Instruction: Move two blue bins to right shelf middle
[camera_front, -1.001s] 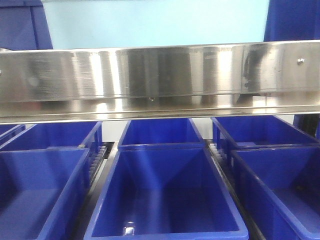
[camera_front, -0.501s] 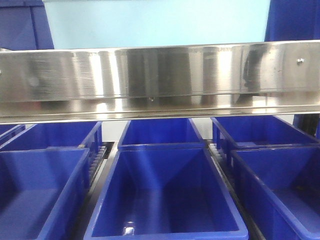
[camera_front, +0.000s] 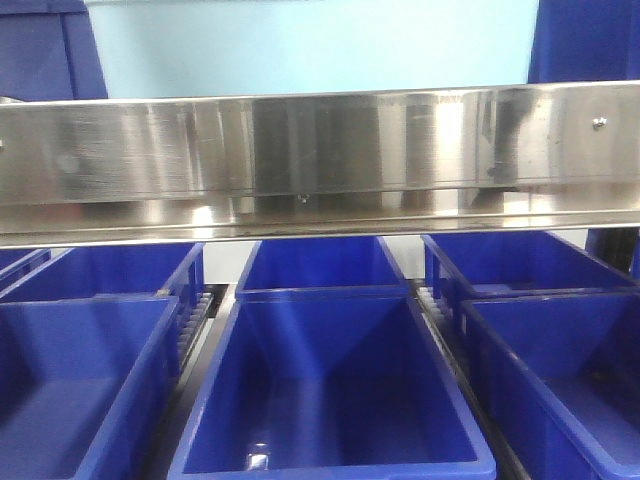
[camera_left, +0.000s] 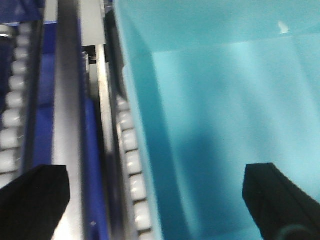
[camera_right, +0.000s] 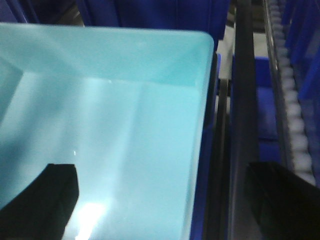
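Note:
A pale sky-blue bin (camera_left: 225, 100) fills the right of the left wrist view. My left gripper (camera_left: 157, 200) is open, and the bin's left wall stands between its black fingers (camera_left: 35, 200). A pale sky-blue bin (camera_right: 100, 125) fills the left of the right wrist view. My right gripper (camera_right: 165, 200) is open and straddles that bin's right wall. I cannot tell whether both views show the same bin. In the front view a pale blue surface (camera_front: 310, 45) shows above the steel shelf beam (camera_front: 320, 165). Neither gripper shows there.
Several dark blue crates (camera_front: 325, 380) stand in rows under the beam. More dark blue crates (camera_front: 50, 50) flank the pale surface above. White roller tracks (camera_left: 132, 165) and steel rails (camera_right: 242, 125) run beside the pale bins.

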